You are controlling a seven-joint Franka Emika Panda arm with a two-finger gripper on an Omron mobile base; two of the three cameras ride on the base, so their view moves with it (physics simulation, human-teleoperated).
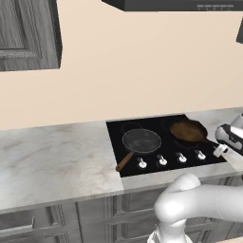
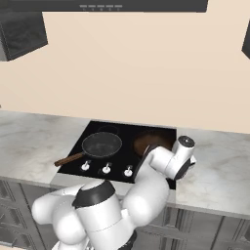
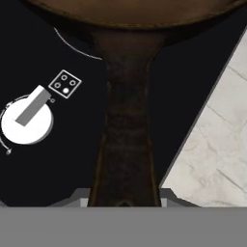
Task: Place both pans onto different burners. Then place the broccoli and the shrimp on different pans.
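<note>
Black cooktop [image 3: 43, 178], unlettered white knob [image 3: 26, 120]

Looked forward and down from behind the arm, left and right, at middle range. Shared the glossy black cooktop [image 1: 166, 142] [image 2: 122, 146], the grey marble surface [image 1: 52, 161] [image 2: 29, 141] and the beige wall. Rode on the hand very close above the dark short pan handle [image 3: 126, 140], facing along it beside a white knob [image 3: 26, 120].
</note>
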